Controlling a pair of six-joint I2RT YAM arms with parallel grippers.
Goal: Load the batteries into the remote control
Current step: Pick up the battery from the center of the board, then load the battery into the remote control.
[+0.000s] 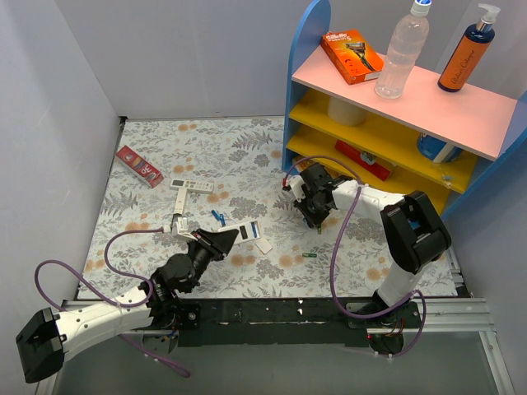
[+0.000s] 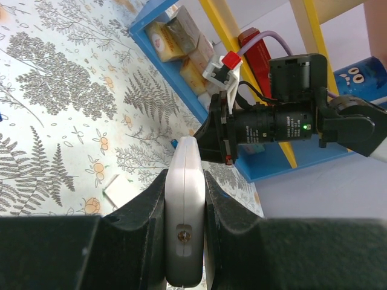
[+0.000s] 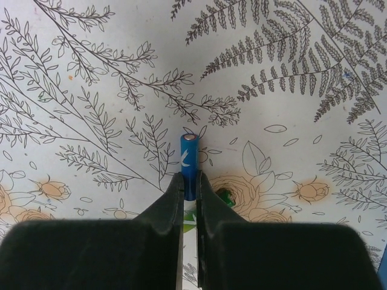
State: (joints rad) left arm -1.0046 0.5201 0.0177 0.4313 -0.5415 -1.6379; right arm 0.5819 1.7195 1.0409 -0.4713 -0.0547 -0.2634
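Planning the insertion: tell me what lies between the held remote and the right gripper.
Top view: a small white flat piece just beside the remote control; otherwise bare floral cloth up to the right gripper.

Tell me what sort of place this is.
Probably a robotics lab test cell dressed as a home: plain grey partition walls box in a floral tablecloth, and a small coloured shelf holds a razor pack, water bottle and pump bottle.
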